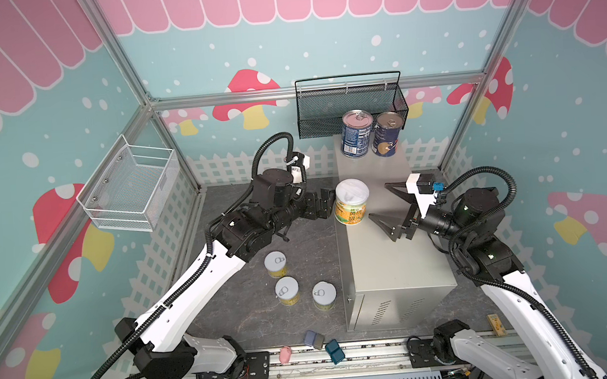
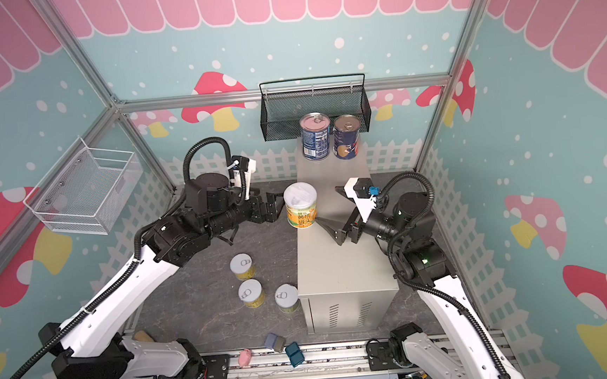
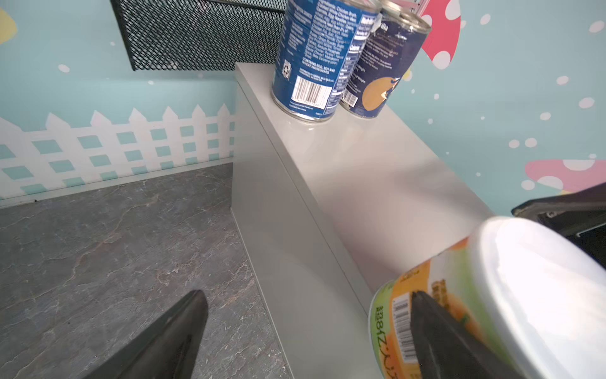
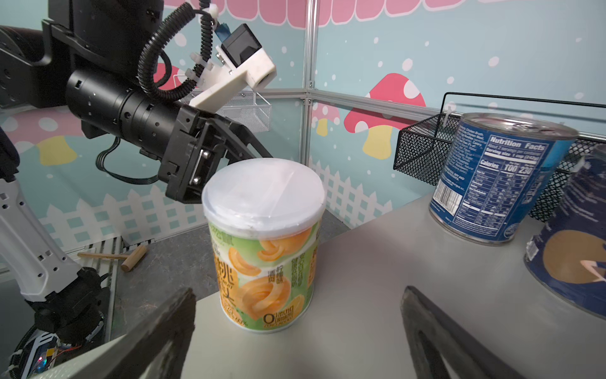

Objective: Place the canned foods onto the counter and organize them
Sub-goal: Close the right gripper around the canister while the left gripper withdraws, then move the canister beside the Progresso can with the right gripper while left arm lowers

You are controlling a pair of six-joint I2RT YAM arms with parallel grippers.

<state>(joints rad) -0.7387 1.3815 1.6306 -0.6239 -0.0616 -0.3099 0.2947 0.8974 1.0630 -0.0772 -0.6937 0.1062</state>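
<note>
At the front rail (image 1: 306,358) lie small blocks (image 1: 314,339), and both arms rise from it. The left arm's white link slants up and away from its base, bends at a dark elbow, and levels its wrist toward the bench (image 1: 391,264). Beside that arm, three short yellow-label cans (image 1: 275,263) (image 1: 287,290) (image 1: 324,295) stand upright on the grey marbled surface (image 1: 237,304), near one another and off the bench. Farther on, the fourth yellow-label can (image 1: 351,203) stands upright on the bench top at its left edge. The left pincer (image 1: 326,203) points at this can from the left with its fingers spread wide and grips nothing. In the left wrist view one finger (image 3: 436,331) crosses the can's label, and whether it touches cannot be told. The right arm climbs along the bench's right side and folds back at the elbow, so its wrist lies level over the bench top. The right pincer (image 1: 377,200) faces the same can from the right, gaping wide and empty, its tips just beside the can. At the bench's far end two tall blue-label cans (image 1: 357,133) (image 1: 388,135) stand side by side, with the black mesh basket (image 1: 326,112) behind them.
</note>
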